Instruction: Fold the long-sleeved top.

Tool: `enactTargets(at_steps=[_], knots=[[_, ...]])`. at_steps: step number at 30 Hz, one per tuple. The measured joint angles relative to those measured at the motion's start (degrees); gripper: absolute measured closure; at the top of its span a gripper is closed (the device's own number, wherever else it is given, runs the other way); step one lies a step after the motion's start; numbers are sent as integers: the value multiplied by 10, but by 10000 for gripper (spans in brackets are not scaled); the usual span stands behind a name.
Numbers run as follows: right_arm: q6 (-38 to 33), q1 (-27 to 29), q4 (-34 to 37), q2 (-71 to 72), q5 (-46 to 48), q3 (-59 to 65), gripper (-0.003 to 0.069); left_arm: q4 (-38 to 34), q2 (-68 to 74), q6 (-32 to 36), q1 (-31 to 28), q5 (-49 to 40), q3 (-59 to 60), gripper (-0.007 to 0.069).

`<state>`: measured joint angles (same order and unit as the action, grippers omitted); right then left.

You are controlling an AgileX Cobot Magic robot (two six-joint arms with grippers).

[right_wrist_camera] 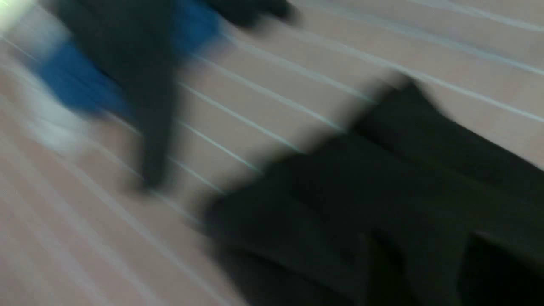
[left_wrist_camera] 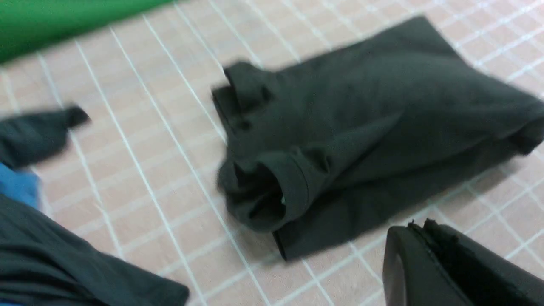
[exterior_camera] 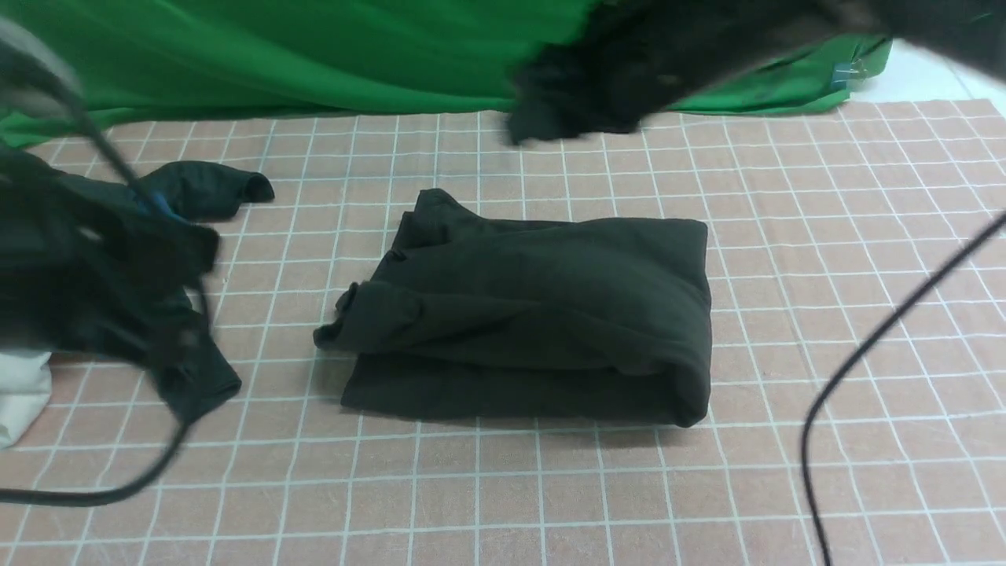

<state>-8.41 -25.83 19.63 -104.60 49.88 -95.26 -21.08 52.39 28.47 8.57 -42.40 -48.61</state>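
The long-sleeved top (exterior_camera: 534,314) lies folded on the counter (exterior_camera: 825,259); my left tool (left_wrist_camera: 429,238) is pressed together, empty. Right tool is about half open, empty. Next: tuck the left cuff.

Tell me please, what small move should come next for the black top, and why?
Probably tuck in the loose sleeve cuff. The black top already lies folded into a compact rectangle on the checked cloth, and no gripper touches it, but on the robot's left side the cuff and a bunched corner stick out past the fold. Smoothing them would finish it.
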Motion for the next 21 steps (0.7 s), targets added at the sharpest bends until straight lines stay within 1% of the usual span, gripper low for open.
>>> enactTargets(at_steps=[1,2,3,6,8,11,17,21], knots=[[3,0,-7,2,2,6,423,-1,3,0,0,2,1,578],[15,0,-49,4,-3,32,475,-2,37,0,0,19,7,541],[15,0,-53,4,-5,35,480,-2,41,0,0,21,8,537],[26,0,-81,-10,-35,98,545,-16,116,-2,0,76,8,454],[31,0,-85,-20,-44,130,554,-39,162,-2,0,95,8,403],[31,0,-87,-26,-47,169,557,-62,230,-2,0,94,8,327],[31,-2,-88,-26,-35,225,557,-68,319,-5,0,95,8,210],[31,-6,-88,-26,-28,243,557,-73,355,-45,0,136,8,144]])
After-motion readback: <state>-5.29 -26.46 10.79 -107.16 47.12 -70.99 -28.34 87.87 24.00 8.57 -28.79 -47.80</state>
